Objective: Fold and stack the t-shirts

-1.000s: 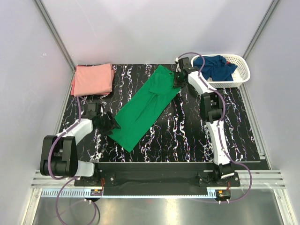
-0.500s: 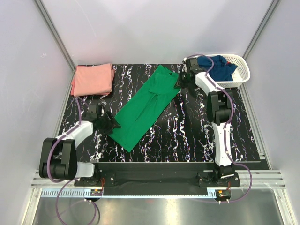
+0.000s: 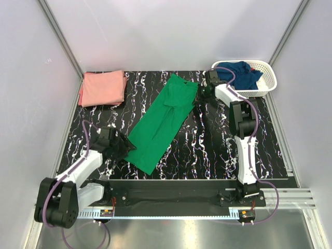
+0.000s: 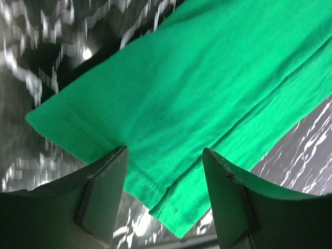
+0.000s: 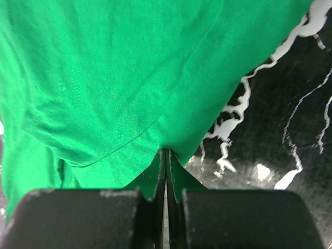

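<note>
Right wrist view: the green t-shirt (image 5: pixel 104 78) is clamped at its edge by the clenched right gripper (image 5: pixel 166 155). The left gripper (image 4: pixel 165 153) is seen spread over the hem, contact unclear.

**Robot manipulation lab: a walled test cell built around two arms**

Plain pale panels (image 3: pixel 171 31) close in the black, white-veined surface (image 3: pixel 207 150) on three sides. They are held by bare aluminium rails (image 3: pixel 59 36) that run up the corners, and a slotted metal rail (image 3: pixel 176 210) crosses the near edge. The left arm (image 3: pixel 83 163) and right arm (image 3: pixel 244 140) are bolted side by side to a black plate there, with purple cables (image 3: pixel 86 136) looping off them. The props are laundry: a folded pink t-shirt (image 3: pixel 102 87), a green t-shirt (image 3: pixel 163 122) folded into a long strip, and a navy t-shirt (image 3: pixel 239 73) in a white lattice basket (image 3: pixel 254 92).
</note>
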Motion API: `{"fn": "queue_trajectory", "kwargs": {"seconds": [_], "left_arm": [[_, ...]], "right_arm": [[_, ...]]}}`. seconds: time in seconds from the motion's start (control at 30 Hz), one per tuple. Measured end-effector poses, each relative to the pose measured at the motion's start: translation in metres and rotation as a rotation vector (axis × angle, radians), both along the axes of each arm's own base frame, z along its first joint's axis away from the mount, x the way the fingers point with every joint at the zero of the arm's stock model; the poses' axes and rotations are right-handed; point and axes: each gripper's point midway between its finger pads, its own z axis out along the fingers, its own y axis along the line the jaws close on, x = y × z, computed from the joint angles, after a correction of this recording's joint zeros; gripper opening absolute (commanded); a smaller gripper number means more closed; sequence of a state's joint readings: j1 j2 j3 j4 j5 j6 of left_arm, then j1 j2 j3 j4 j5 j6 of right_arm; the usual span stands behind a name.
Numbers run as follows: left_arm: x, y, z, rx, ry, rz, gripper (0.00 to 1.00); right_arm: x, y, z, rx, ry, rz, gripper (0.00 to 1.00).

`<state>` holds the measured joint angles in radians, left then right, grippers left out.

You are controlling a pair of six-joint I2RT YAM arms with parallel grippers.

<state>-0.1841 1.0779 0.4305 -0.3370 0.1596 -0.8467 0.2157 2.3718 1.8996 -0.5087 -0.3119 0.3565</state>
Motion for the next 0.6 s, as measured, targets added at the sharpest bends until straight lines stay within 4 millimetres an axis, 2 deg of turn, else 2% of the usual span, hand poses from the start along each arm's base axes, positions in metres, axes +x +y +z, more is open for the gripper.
{"fn": "queue_trajectory", "kwargs": {"seconds": [0.2,0.33,0.43,0.6], "left_arm": [[-0.019,0.006,0.008,0.032,0.047,0.016,0.67],[-0.001,0.006,0.032,0.053,0.011,0.014,0.68],[0.015,0.005,0.049,0.059,-0.034,0.005,0.68],[0.021,0.005,0.053,0.076,-0.045,-0.015,0.68]], "right_arm": [[0.009,-0.005,0.018,0.034,-0.041,-0.018,0.0],[0.026,-0.022,0.028,0.048,-0.084,-0.062,0.0],[0.043,-0.038,0.044,0.057,-0.135,-0.095,0.0],[0.071,-0.043,0.07,0.094,-0.239,-0.104,0.0]]}}
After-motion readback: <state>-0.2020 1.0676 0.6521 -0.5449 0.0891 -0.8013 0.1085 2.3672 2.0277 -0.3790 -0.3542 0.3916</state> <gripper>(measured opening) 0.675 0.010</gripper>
